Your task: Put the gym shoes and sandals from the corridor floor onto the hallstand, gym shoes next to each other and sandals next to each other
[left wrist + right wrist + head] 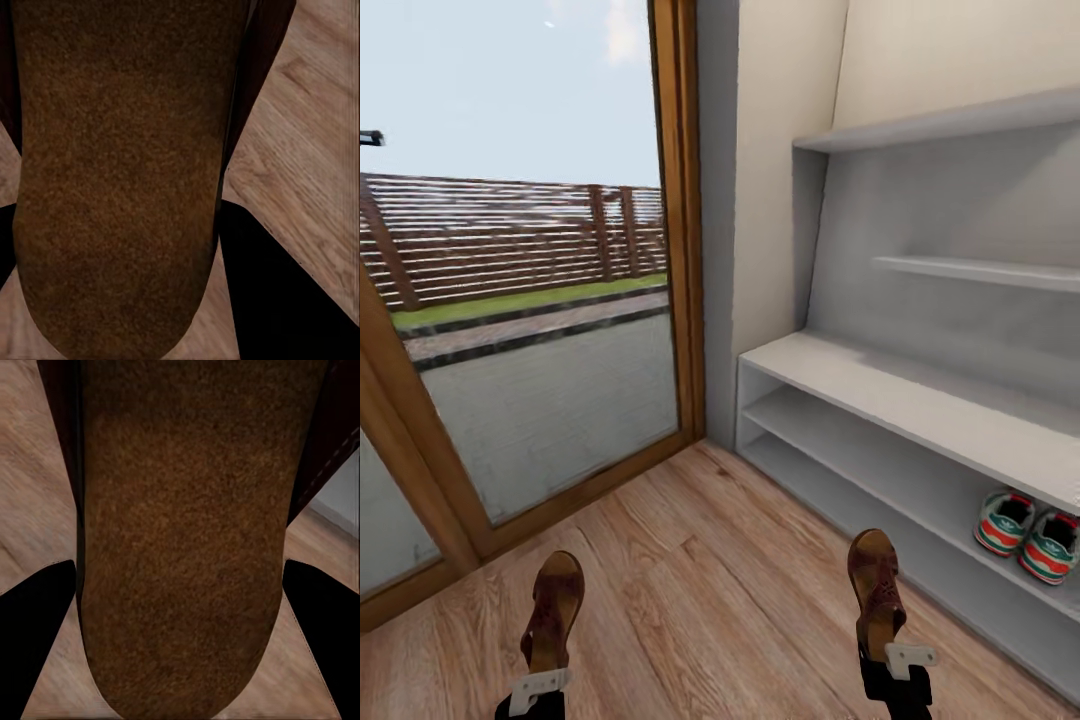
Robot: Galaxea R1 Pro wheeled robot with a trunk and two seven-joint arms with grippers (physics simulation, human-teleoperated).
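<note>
We've got a sandal (553,605) gripped in our left tool (540,690) and another sandal (876,590) in our right tool (898,662), both above the corridor floor (700,560); gym shoes (1028,535) sit together near the right end of the hallstand (880,385)'s upper compartment.

Left tool (538,688) low at left, fingers clamped, right tool (900,662) low at right, likewise clamped, both pointing forward
</note>
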